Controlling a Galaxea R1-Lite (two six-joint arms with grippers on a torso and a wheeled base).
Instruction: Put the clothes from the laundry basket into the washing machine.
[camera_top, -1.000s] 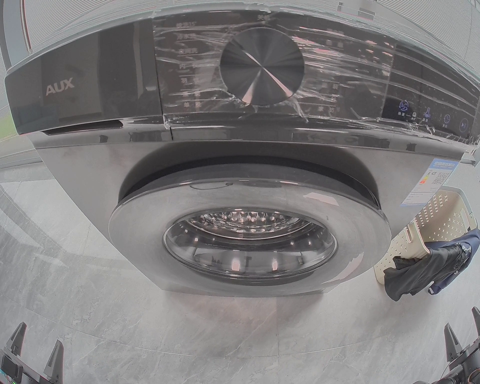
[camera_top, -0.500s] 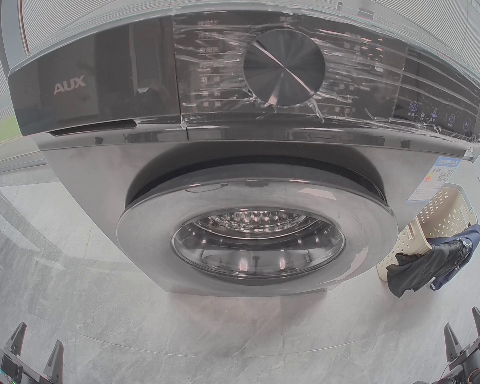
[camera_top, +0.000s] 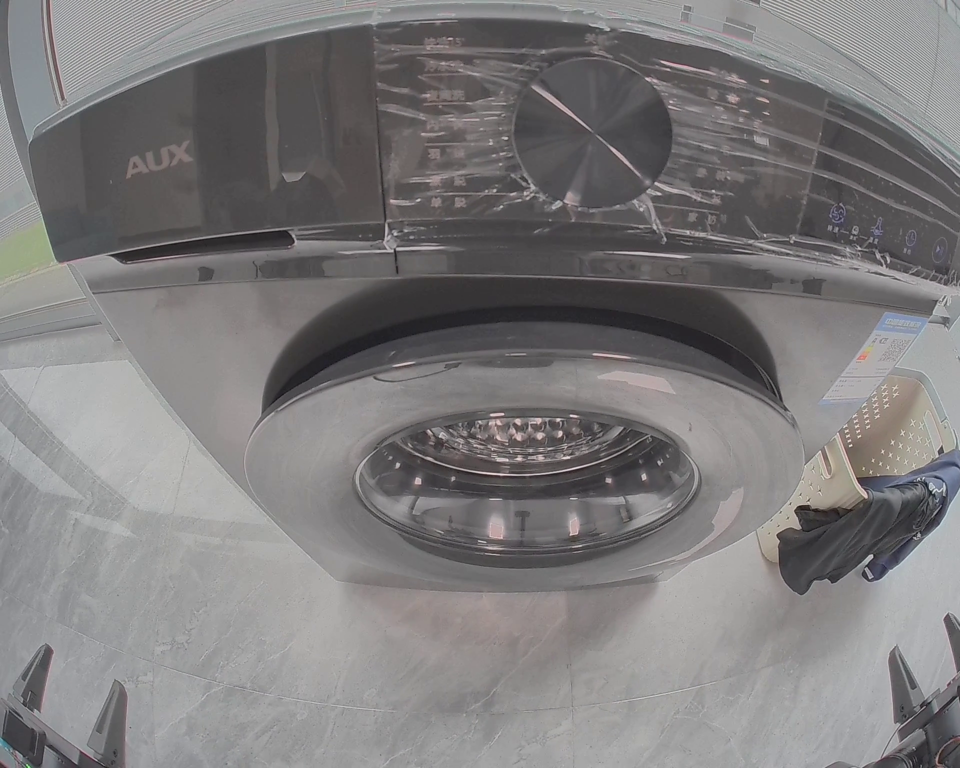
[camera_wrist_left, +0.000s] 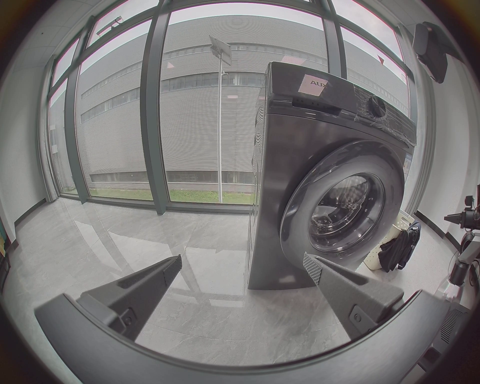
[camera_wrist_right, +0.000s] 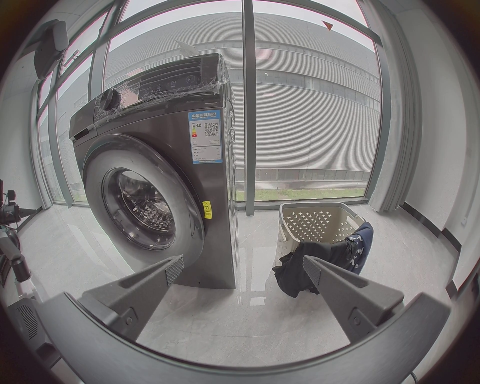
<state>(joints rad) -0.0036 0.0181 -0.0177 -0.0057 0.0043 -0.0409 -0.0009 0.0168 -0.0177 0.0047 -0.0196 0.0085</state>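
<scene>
Black cloth (camera_top: 845, 540) hung over the front rim of the laundry basket (camera_top: 890, 430), with a blue piece (camera_top: 938, 475) beside it, at about four o'clock from the round door (camera_top: 527, 485) of the washing machine (camera_top: 200, 330). That door looked closed. Both claws were released and empty, the left gripper (camera_wrist_left: 241, 260) at seven o'clock of the head view and the right gripper (camera_wrist_right: 242, 260) at five o'clock. The clothes seemed light, soft and limp; a thick fold at the rim would give a better hold than a loose end.
</scene>
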